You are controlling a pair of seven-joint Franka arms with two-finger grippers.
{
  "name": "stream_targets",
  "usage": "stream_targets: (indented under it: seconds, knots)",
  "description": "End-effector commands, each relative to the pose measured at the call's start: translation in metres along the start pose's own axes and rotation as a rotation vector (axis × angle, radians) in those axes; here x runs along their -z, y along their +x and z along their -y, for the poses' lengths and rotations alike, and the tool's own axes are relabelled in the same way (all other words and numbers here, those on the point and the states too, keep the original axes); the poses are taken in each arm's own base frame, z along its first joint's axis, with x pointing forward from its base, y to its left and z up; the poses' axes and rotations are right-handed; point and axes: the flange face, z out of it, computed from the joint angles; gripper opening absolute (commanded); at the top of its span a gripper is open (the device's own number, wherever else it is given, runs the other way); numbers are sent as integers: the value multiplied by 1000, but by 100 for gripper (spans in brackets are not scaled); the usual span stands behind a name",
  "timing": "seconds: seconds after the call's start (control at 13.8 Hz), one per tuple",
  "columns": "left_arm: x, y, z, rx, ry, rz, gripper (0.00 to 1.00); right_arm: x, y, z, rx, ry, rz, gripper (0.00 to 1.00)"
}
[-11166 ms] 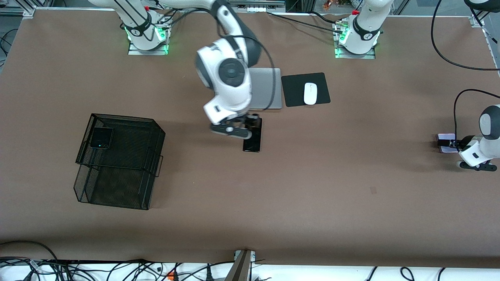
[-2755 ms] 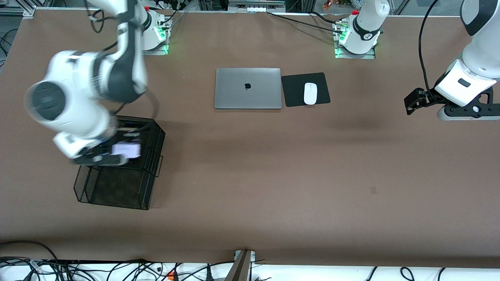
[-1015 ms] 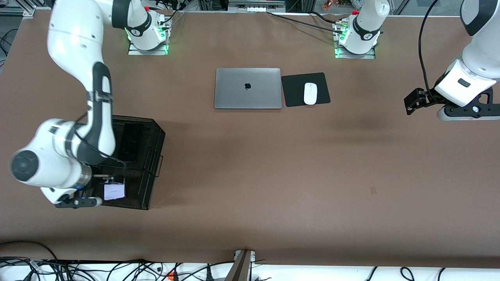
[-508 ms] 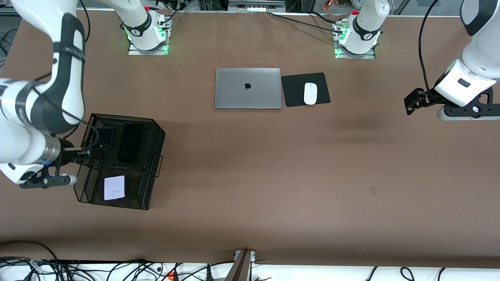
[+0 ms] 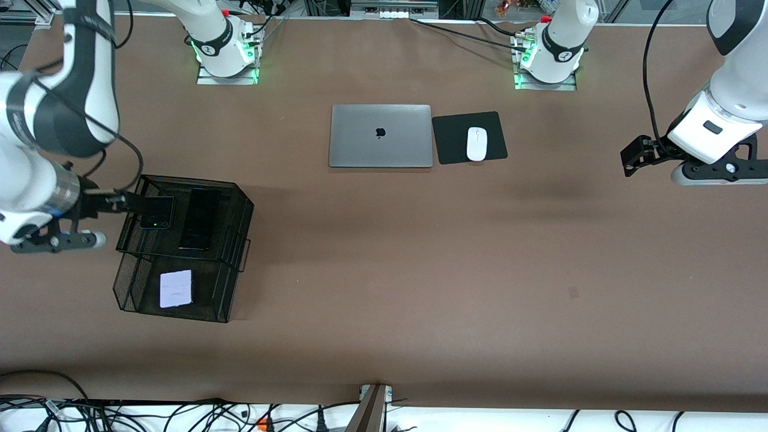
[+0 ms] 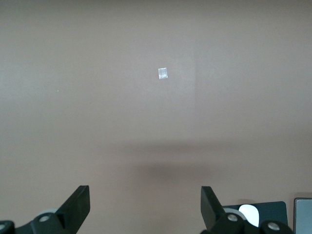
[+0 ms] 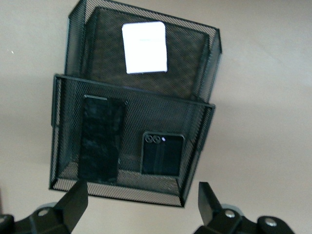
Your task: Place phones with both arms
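A black wire-mesh two-tier tray [image 5: 237,207] stands toward the right arm's end of the table. Its upper tier holds the small squarish black phone [image 5: 157,212] and the long slim black phone [image 5: 200,219]. The lavender-white phone [image 5: 176,288] lies in the lower tier. The right wrist view shows all three: white [image 7: 144,47], long black [image 7: 101,145], small black [image 7: 162,154]. My right gripper [image 5: 123,201] [image 7: 141,200] is open and empty, in the air at the tray's edge. My left gripper [image 5: 627,161] [image 6: 145,204] is open and empty, waiting over bare table at the left arm's end.
A closed silver laptop [image 5: 380,136] lies mid-table near the bases. Beside it a white mouse [image 5: 476,144] sits on a black pad [image 5: 450,141]; both show in the left wrist view, mouse [image 6: 248,213] and pad [image 6: 273,209]. A small pale mark [image 6: 163,73] is on the table.
My right gripper has let go of the lavender-white phone in the tray's lower tier and drawn back and up, off toward the right arm's end. The left arm has moved up and aside.
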Motion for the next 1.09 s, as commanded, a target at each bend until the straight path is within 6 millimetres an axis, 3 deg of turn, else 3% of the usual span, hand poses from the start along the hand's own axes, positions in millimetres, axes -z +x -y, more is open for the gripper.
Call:
stream_targets:
  seconds: [0.0,0.44,1.02]
  knots:
    - [4,1,-1,-1,-19,3,100,16,-38,-6,-11,20,-28,100]
    - [4,1,-1,-1,-19,3,100,62,-84,-40,-68,28,-26,100]
    - [6,2,-2,-1,-20,0,100,75,-95,-41,-94,36,-8,100]
